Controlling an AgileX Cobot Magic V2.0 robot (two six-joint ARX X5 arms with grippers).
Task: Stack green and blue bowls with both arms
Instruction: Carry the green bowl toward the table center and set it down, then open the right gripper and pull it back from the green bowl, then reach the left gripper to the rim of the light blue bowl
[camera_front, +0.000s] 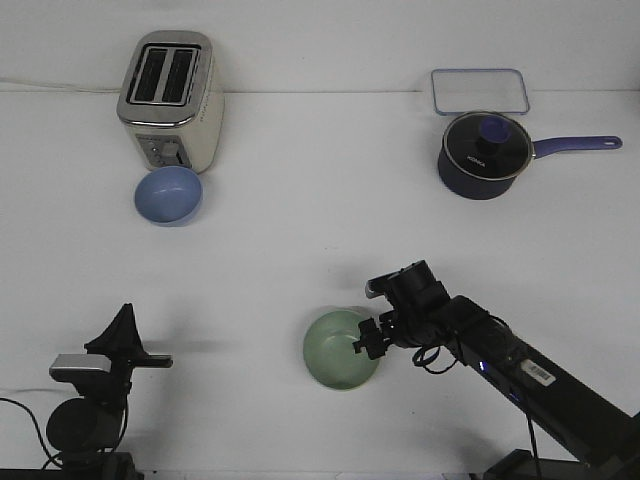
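Note:
The pale green bowl (338, 350) sits at the near middle of the white table. My right gripper (364, 338) is at its right rim, with one finger inside and one outside, opening to let go of the rim. The bowl looks slightly tilted. The periwinkle blue bowl (168, 194) stands upright at the far left, right in front of the toaster. My left gripper (125, 318) is at the near left, far from both bowls, pointing level with its fingers together and holding nothing.
A silver toaster (170, 100) stands at the back left, touching or nearly touching the blue bowl. A dark navy lidded saucepan (482, 155) with a long handle and a clear lidded container (480, 91) stand at the back right.

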